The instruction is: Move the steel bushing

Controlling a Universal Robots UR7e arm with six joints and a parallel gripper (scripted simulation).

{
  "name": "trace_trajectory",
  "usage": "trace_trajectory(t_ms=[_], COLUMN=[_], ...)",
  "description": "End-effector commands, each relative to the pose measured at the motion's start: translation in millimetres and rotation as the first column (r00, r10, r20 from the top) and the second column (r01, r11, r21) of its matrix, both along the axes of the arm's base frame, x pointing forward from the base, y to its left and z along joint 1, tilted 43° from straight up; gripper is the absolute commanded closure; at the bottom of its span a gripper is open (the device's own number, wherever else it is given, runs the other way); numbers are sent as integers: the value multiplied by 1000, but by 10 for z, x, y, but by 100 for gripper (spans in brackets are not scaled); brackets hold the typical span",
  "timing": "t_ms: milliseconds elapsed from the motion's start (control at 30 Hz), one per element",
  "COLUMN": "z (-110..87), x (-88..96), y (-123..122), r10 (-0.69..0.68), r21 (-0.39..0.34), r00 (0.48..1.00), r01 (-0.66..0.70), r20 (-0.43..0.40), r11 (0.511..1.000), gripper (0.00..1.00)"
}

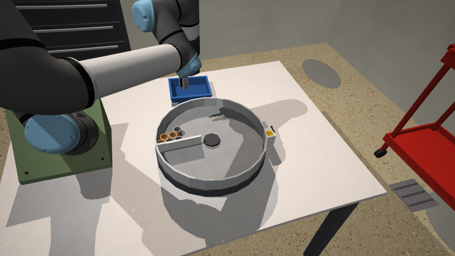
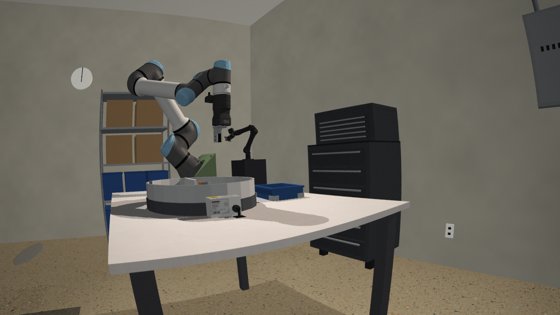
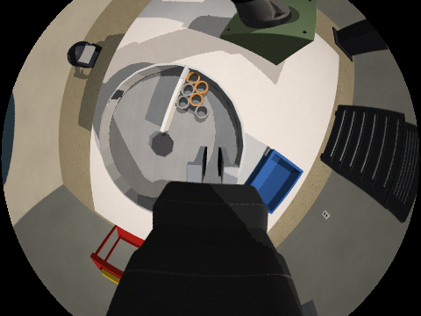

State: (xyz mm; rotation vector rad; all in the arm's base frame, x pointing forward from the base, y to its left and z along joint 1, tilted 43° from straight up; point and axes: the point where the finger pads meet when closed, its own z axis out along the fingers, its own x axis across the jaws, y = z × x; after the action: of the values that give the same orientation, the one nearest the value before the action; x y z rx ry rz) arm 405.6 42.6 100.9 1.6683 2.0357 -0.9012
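Observation:
My gripper (image 1: 182, 87) (image 2: 217, 141) (image 3: 212, 155) is partly open, with nothing between its fingers. It hangs high above the table, well above the rim height of the turntable (image 1: 211, 183) (image 2: 176, 192) (image 3: 104, 145). Three steel bushings and three orange ones stand upright in a group beside the white divider (image 1: 179, 143) (image 3: 174, 101). One steel bushing (image 1: 177, 132) (image 3: 202, 118) stands at the group's end away from the rim. The blue crate (image 1: 191, 96) (image 2: 280, 192) (image 3: 285, 160) stands beside the turntable; no bushing shows in it. The divider partly hides some bushings in the top view.
A dark hub (image 1: 212, 140) (image 3: 161, 144) stands at the turntable's centre. A control box (image 1: 270, 140) (image 2: 223, 207) sits at its outer wall. The green robot base (image 1: 63, 159) (image 3: 274, 46) stands on the table. A red cart (image 1: 426, 152) is off the table.

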Motion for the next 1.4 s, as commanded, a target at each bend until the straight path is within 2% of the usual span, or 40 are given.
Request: trace_trajectory(t_ms=[0,67,467,633,1033,1200,1367], z=[119,203,203,409,409,615,615], x=[171,293,293,588,588,882,882], y=[238,408,408,823,823,1238,1238], r10=[1,1,1,1,1,2,2], r21=[0,0,0,1,1,2,2], r00=[1000,1000,1000,1000,1000,1000,1000], r01=[-1,-1,-1,-1,-1,-2,-2], r20=[1,1,1,2,2,3,3], r11=[1000,1000,1000,1000,1000,1000,1000], gripper=[60,60,60,60,60,60,60])
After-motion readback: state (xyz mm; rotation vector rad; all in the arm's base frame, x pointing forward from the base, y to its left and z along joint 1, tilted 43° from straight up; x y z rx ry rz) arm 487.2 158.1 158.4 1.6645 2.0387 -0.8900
